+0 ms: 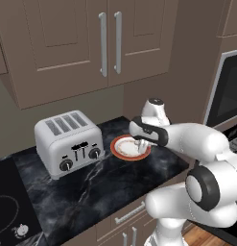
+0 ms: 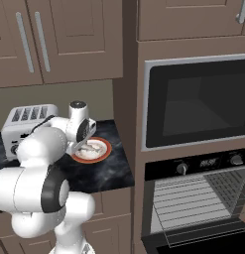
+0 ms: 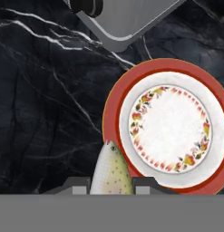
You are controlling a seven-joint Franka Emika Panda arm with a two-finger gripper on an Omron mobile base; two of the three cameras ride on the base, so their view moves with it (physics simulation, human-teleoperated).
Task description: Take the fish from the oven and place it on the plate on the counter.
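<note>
At frame bottom in the hand view, the claw grasps the fish at the plate rim; centring over the white middle before release looks wise.

Upper cabinets: taupe-brown panelled doors with vertical steel bar handles, hung above the worktop; a tall unit of the same finish stands to the right
Wall: plain dull olive-grey behind the toaster
Toaster: silver, four slots, two black knobs
Microwave: built-in, dark glass, silver frame
Floor: orange-brown wood
</note>
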